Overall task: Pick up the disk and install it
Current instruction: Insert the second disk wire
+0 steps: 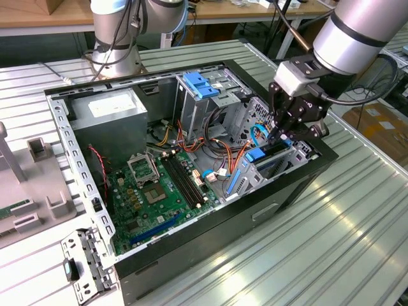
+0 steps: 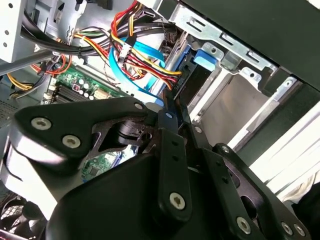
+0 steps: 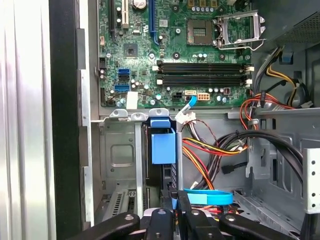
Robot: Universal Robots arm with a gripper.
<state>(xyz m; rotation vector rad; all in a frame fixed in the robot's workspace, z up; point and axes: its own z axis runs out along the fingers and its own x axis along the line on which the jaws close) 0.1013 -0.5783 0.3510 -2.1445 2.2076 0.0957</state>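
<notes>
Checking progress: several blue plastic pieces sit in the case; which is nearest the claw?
The disk, blue-railed, standing in the bay directly under the claw; the light-blue latch sits apart atop the drive cage.

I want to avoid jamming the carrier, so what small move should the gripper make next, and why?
Probably ease the disk straight a little deeper into the drive bay: it stands on edge in the bay's slot, the gripper is at its outer end, and cables lie close beside it.

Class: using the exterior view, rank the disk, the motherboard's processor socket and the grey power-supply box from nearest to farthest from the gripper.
1. Disk: directly beneath the gripper, in its bay.
2. Processor socket: mid-case, on the motherboard.
3. Power-supply box: far corner, toward the exterior view's left.
</notes>
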